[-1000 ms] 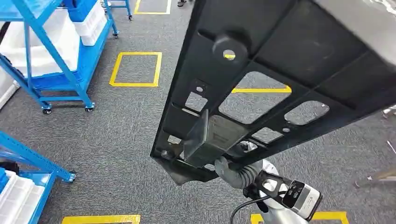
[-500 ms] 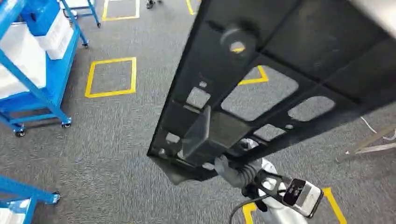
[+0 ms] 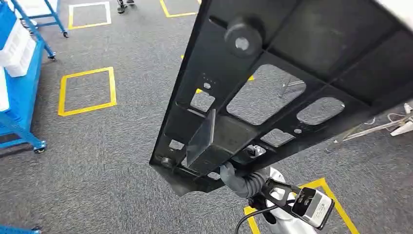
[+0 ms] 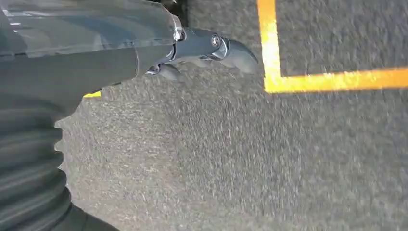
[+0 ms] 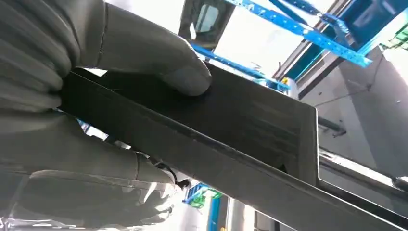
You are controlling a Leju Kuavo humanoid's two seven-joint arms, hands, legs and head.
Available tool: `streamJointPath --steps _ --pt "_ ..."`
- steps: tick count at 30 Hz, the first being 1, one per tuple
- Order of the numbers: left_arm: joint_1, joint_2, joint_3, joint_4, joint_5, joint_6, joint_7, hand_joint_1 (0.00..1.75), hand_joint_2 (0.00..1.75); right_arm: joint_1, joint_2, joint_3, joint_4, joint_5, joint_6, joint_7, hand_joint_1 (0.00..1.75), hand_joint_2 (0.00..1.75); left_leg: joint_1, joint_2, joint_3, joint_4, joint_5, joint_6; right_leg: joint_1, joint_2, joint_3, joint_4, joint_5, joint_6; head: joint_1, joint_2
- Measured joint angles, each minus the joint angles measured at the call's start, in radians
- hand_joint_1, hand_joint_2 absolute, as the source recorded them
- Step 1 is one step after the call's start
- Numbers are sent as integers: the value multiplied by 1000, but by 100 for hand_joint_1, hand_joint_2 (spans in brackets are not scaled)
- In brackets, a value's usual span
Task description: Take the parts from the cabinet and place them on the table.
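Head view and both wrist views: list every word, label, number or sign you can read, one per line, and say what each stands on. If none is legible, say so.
No readable text in any view.
Large black perforated plastic panel, gripped by the right hand: no lettering visible.
Yellow tape squares on the grey carpet: plain outlines, no writing.
Silver wrist camera housing: no legible marking.

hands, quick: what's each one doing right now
Left hand: holding nothing; open or closed cannot be told.
Right hand: closed on the black panel, gripping its lower edge.
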Motion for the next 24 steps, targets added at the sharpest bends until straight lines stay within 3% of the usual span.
streamJointPath --steps 2,3,4,5,6,7,8,12,13,14,15,17,18,19,20,22,23,24 --pt "4 0 0 0 0 -4 -7 0 175 4 0 1 0 0 -1 0 175 175 -6 26 0 0 -3 4 -4 -23 -81 163 -68 6 0 0" --pt "4 1 0 0 0 -6 -8 0 175 7 -1 1 0 0 -1 0 175 175 -8 38 0 1 -5 5 -5 -26 -103 202 -71 7 0 0" --pt "3 1 0 0 0 -6 -8 0 175 9 -1 1 0 -1 -1 0 175 175 -9 48 1 1 -6 5 -5 -27 -98 190 -53 6 0 0" --pt "1 1 0 0 0 -6 -8 0 175 9 -2 2 1 -1 1 0 175 175 -10 58 3 1 -8 4 -5 -29 -71 136 -18 2 0 0" --pt "-1 1 0 0 0 -6 -8 0 175 9 -2 2 2 -2 1 0 175 175 -11 69 7 0 -10 3 -3 -36 -23 45 28 -4 0 0" --pt "-3 0 0 0 0 -6 -8 0 175 9 -2 2 2 -3 1 -2 175 175 -13 77 12 0 -14 1 4 -62 31 -55 68 -14 0 0" --pt "-3 0 0 0 0 -6 -8 0 175 6 -2 2 3 -6 1 -3 175 175 -14 85 15 0 -16 -2 17 -113 59 -111 60 -27 0 0" --pt "-4 -1 0 0 0 -4 -4 0 175 2 -2 3 14 -14 0 -10 175 175 -16 121 23 -5 -22 -20 24 -72 53 -119 67 -39 0 0" --pt "-7 -1 0 0 0 -4 -1 0 175 3 -2 3 15 -16 0 -12 175 175 -15 105 20 1 -31 -29 6 -61 65 -134 77 -45 0 0" --pt "-7 0 0 0 0 -4 2 0 175 -2 -2 3 17 -19 -1 -15 175 175 -12 60 14 26 -48 -31 8 -51 69 -139 78 -48 0 0" --pt "-5 -2 0 0 0 -2 4 0 175 -8 -2 3 21 -20 -1 -15 175 175 -10 32 -15 91 -85 -32 7 -43 69 -139 78 -51 0 0" --pt "3 0 0 0 0 -1 5 0 175 -7 -2 4 26 -25 -3 -16 175 175 -8 15 -96 254 -153 -39 7 -19 70 -138 77 -54 0 0" --pt "7 0 0 0 0 -1 6 0 175 -7 -2 4 29 -27 -8 -19 175 175 -8 15 -127 308 -163 -41 7 -6 70 -136 77 -53 0 0" --pt "8 2 0 0 0 -1 8 0 175 -6 -2 5 33 -29 -15 -21 175 175 -7 14 -137 312 -144 -42 6 9 71 -135 76 -52 0 0" --pt "7 2 0 0 0 -1 9 0 175 -6 -2 5 36 -30 -19 -23 175 175 -6 14 -123 268 -106 -43 5 22 72 -133 75 -50 0 0" --pt "5 3 0 0 0 -1 10 0 175 -6 -2 5 42 -31 -20 -26 175 175 1 -1 -48 93 -6 -44 1 46 75 -123 68 -43 0 0" --pt "6 3 0 0 0 -1 10 0 175 -6 -3 5 45 -31 -20 -29 175 175 8 -42 -20 28 4 -45 0 55 72 -115 63 -37 0 0" --pt "5 3 0 0 0 -1 11 0 175 -7 -3 5 47 -32 -20 -32 175 175 5 -54 -14 13 -8 -43 4 67 62 -104 59 -31 0 0"
